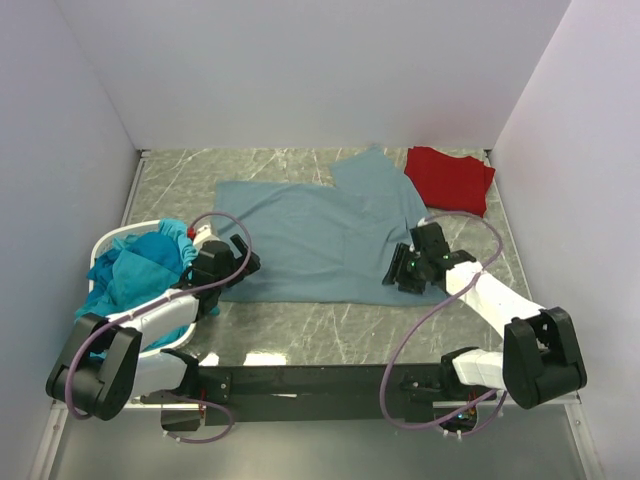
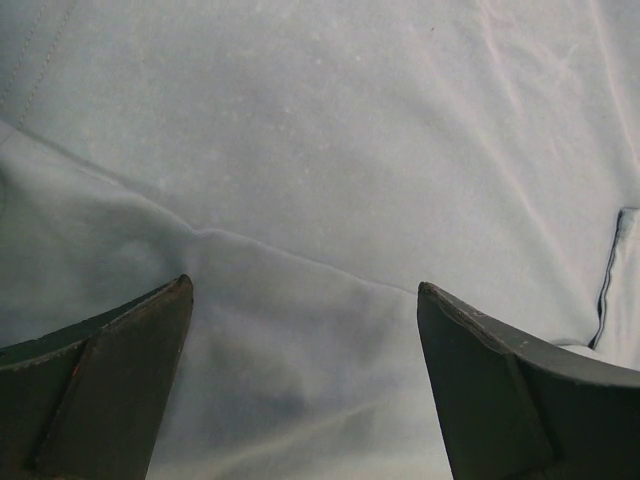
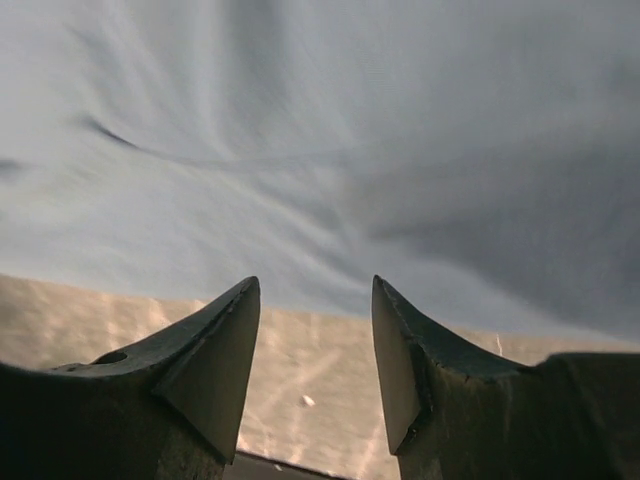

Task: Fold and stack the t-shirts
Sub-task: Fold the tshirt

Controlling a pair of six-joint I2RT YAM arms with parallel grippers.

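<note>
Hovering over the slate-blue t-shirt, left tool gapes fully released; right tool is released too, narrower, gripping nothing.

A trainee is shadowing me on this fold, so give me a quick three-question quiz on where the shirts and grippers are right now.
1. True or false: the red t-shirt lies in the white basket.
2. Which shirt lies spread out with the left gripper and the right gripper at its edges? A red, B slate-blue, C teal.
3. Which gripper's fingertips hang over bare table?

Key:
1. False. It lies on the table at the far right; teal t-shirts fill the basket.
2. B, the slate-blue t-shirt.
3. Neither; both are over that shirt.
</note>
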